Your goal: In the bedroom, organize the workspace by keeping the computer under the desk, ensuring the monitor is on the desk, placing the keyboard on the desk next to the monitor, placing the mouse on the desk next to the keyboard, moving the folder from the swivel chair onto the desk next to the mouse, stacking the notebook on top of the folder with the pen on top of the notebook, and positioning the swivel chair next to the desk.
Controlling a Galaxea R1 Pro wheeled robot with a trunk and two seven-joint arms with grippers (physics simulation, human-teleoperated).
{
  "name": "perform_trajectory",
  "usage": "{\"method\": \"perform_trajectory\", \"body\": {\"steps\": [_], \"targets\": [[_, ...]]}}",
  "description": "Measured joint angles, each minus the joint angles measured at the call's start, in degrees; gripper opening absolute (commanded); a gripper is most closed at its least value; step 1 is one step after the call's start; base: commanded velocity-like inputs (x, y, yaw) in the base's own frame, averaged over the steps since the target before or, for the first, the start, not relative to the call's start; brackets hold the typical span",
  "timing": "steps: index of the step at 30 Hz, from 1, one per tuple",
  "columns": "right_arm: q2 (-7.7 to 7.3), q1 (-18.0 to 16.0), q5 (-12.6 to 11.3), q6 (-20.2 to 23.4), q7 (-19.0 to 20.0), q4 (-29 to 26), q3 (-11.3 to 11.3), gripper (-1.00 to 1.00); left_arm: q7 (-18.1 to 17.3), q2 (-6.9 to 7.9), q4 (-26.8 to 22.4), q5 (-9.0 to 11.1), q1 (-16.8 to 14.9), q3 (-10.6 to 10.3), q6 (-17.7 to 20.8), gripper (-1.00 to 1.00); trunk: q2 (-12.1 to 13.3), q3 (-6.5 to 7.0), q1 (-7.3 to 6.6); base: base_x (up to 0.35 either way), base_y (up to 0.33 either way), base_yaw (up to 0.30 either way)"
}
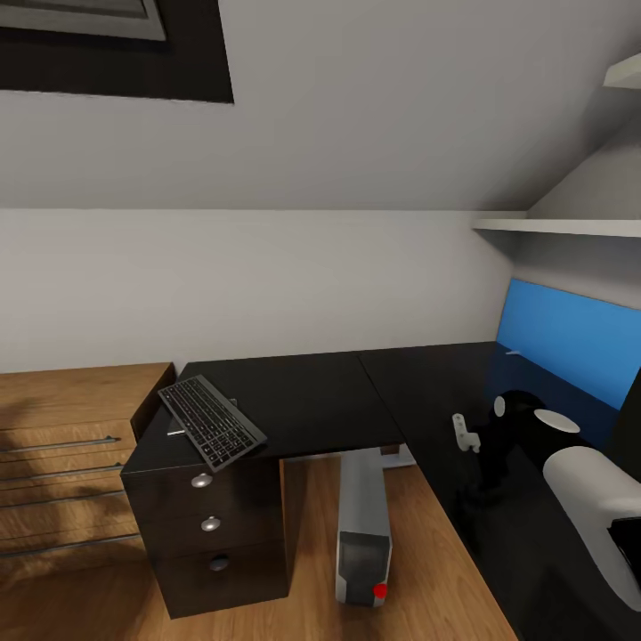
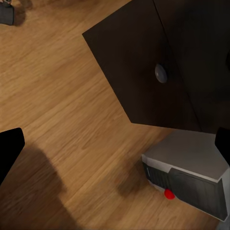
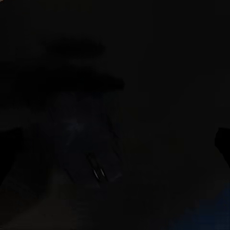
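The keyboard point(image 1: 212, 421) is lying at the worktop point(image 1: 312, 401) corner, overhanging the edge. Judged light, rigid: grasp across its narrow width. Left gripper point(image 2: 115, 143) is hanging open; right gripper state cannot be told.

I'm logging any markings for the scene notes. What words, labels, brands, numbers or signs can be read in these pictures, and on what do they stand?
None can be read.
Keyboard on the desk: key legends too small and blurred to read.
Computer: front panel bears a plain red dot, no lettering visible.
Right wrist view: too dark to make out any text.
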Motion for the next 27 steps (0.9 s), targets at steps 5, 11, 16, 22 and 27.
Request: {"method": "perform_trajectory", "body": {"steps": [5,11,16,22,27], "targets": [[0.04,-0.12,-0.13,0.03,0.76,-0.64,-0.01,1.00,0.00,-0.04,0.00,0.00,0.01,-0.01,0.00,1.00,0.00,0.00,0.00,0.000,0.000,0.000],[0.29,-1.74,-1.87,0.77,0.75,-5.23,-1.81,1.00,0.00,-0.06,0.00,-0.01,0.00,-0.03,-0.02,1.00,0.00,0.01,0.00,0.000,0.000,0.000],[3.29,-2.03,-6.32,9.56,0.43,-20.92,-8.58,1.00,0.00,-0.07,0.00,-0.01,-0.02,-0.03,-0.07,1.00,0.00,0.01,0.00,0.000,0.000,0.000],[10.02,-1.61,-7.74,28.34,0.02,-35.85,-11.29,1.00,-0.03,-0.07,0.00,0.04,-0.01,-0.03,-0.08,1.00,0.00,0.00,0.00,0.000,0.000,0.000],[19.55,0.37,-10.75,44.08,-0.10,-44.52,-12.31,1.00,-0.04,-0.07,0.00,0.08,-0.04,-0.09,-0.08,1.00,0.00,0.00,0.00,0.000,0.000,0.000]]}}
